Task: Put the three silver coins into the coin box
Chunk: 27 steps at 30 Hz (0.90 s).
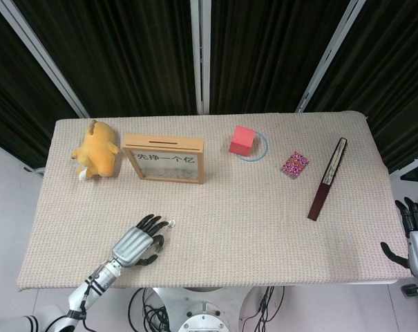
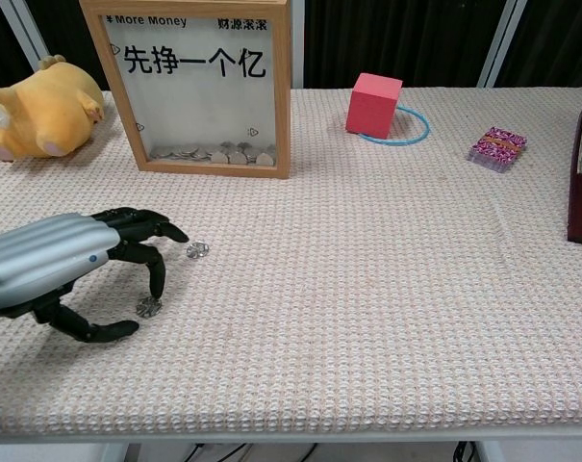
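The wooden coin box [image 1: 164,159] [image 2: 199,87] stands upright at the back left, its glass front showing several coins at the bottom. Two silver coins lie loose on the mat: one further out [image 2: 197,250] [image 1: 171,223], one nearer [image 2: 148,308]. My left hand [image 2: 79,269] [image 1: 136,242] hovers low over the near coin with its fingers arched and apart; one fingertip [image 2: 156,289] is just above that coin and the thumb lies along the mat. It holds nothing. My right hand [image 1: 417,242] hangs off the table's right edge, fingers spread.
A yellow plush toy [image 1: 95,150] lies left of the box. A red cube [image 1: 242,140] on a blue ring, a pink patterned packet [image 1: 293,164] and a dark folded fan [image 1: 327,178] lie to the right. A woven mat [image 1: 229,221] covers the table.
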Tool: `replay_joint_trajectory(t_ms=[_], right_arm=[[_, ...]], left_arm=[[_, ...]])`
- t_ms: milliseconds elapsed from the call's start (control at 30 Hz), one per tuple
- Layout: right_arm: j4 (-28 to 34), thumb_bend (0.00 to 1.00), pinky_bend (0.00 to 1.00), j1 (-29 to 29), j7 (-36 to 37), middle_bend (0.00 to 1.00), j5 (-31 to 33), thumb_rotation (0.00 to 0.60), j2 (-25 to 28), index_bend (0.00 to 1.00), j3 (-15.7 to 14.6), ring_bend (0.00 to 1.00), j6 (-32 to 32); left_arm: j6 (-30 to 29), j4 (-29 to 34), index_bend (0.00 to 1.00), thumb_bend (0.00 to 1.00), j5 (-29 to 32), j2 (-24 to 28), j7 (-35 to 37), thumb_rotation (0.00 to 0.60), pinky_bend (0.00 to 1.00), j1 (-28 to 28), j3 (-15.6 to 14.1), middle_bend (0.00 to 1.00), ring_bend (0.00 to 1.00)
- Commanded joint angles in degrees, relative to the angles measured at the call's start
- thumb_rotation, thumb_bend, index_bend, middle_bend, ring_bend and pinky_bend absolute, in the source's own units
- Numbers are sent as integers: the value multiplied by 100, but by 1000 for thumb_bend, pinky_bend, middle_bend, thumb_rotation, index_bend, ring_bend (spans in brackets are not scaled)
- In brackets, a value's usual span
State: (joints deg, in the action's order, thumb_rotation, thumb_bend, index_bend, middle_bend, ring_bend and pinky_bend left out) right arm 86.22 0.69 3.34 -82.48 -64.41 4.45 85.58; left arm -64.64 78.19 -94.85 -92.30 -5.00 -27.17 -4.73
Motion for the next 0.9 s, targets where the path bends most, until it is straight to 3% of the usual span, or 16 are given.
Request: replay_joint_trajectory(t_ms=[33, 900], right_arm=[[-3, 172, 0, 0, 0, 0, 1, 600, -2, 0, -4, 0, -9], [-58, 176, 0, 11, 16, 0, 13, 600, -43, 0, -10, 0, -60]], left_arm=[[9, -7, 451, 284, 12, -4, -9, 600, 74, -2, -9, 104, 0], [72, -114, 450, 284, 70, -79, 33, 600, 71, -67, -38, 104, 0]])
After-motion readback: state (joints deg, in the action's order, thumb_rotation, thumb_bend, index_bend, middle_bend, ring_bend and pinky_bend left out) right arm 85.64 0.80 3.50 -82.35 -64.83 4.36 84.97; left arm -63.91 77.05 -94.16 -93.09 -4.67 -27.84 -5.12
